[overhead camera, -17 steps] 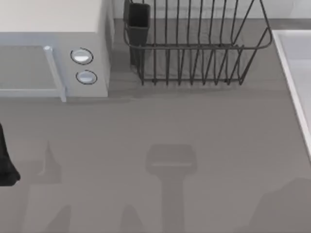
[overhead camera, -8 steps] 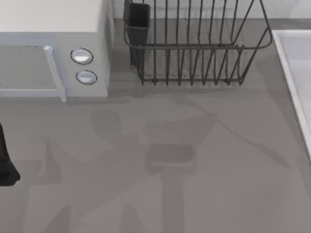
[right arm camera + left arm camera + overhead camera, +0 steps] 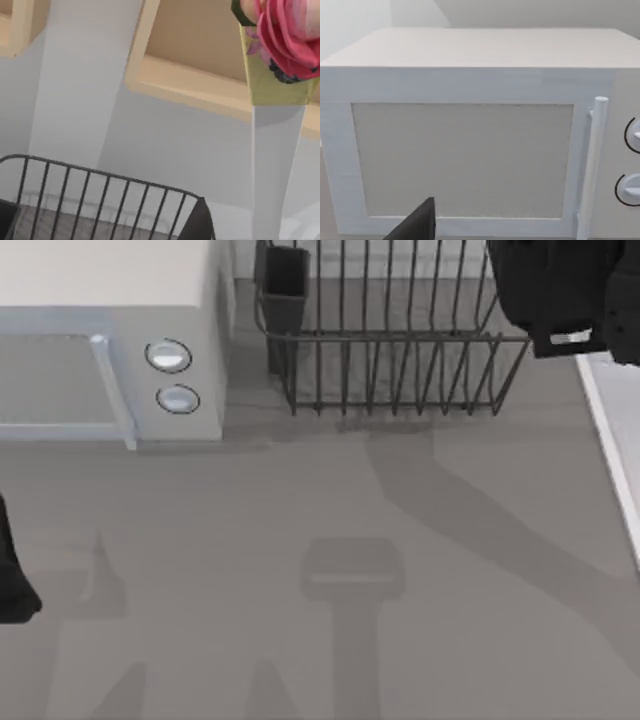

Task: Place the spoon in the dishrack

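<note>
The dishrack (image 3: 400, 340) is a dark wire basket at the back of the table, with a dark utensil cup (image 3: 286, 280) at its left corner. Its rim and tines also appear in the right wrist view as the dishrack (image 3: 100, 200). My right arm (image 3: 560, 285) hangs as a dark mass over the rack's right end, partly covering the rim there. The spoon is out of view. My left arm (image 3: 12, 580) stays parked at the table's left edge. One of its dark fingers (image 3: 417, 225) points toward the microwave door.
A white microwave (image 3: 100, 280) with two round knobs stands at the back left, seen close up as the microwave (image 3: 470, 150). A white sink runs along the right edge. A pink flower (image 3: 285, 35) in a yellow holder hangs against the wall.
My right arm has come into the top view at the back right, over the rack's right end. Shadows have swept across the table. The left arm has not moved.
</note>
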Controlling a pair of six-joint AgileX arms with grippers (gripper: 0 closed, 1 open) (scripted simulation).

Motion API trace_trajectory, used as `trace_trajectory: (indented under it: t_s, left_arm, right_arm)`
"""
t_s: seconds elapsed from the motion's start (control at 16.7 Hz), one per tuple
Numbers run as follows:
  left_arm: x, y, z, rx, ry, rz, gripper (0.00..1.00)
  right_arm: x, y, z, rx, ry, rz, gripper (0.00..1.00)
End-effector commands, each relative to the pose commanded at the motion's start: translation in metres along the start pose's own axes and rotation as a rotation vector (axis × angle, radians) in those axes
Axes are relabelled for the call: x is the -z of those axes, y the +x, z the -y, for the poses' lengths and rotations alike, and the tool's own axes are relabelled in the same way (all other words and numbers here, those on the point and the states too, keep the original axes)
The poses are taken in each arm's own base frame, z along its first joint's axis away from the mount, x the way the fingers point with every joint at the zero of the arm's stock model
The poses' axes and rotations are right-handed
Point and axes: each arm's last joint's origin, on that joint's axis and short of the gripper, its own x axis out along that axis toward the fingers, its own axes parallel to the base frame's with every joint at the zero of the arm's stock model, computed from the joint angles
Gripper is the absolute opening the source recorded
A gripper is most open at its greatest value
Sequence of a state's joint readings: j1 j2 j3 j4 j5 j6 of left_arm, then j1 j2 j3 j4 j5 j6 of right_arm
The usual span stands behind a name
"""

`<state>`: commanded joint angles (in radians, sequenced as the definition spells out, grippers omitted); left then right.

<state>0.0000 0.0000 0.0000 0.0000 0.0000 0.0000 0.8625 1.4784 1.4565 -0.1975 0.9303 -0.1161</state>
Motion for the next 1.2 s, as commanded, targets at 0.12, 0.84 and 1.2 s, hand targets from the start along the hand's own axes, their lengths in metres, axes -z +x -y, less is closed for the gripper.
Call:
trace_trajectory:
  t_s: [0.12,0.84,1.2]
  left_arm:
    - [0.000,0.000,0.000,0.000,0.000,0.000,1.00]
    - [0.000,0.000,0.000,0.000,0.000,0.000,1.00]
    - [0.000,0.000,0.000,0.000,0.000,0.000,1.00]
  right_arm:
    - [-0.012,-0.030,-0.011,-0.021,0.164,0.080,0.00]
    - [-0.010,-0.027,-0.034,-0.032,0.289,0.122,0.00]
    - [0.060,0.085,-0.083,-0.034,0.313,0.137,0.00]
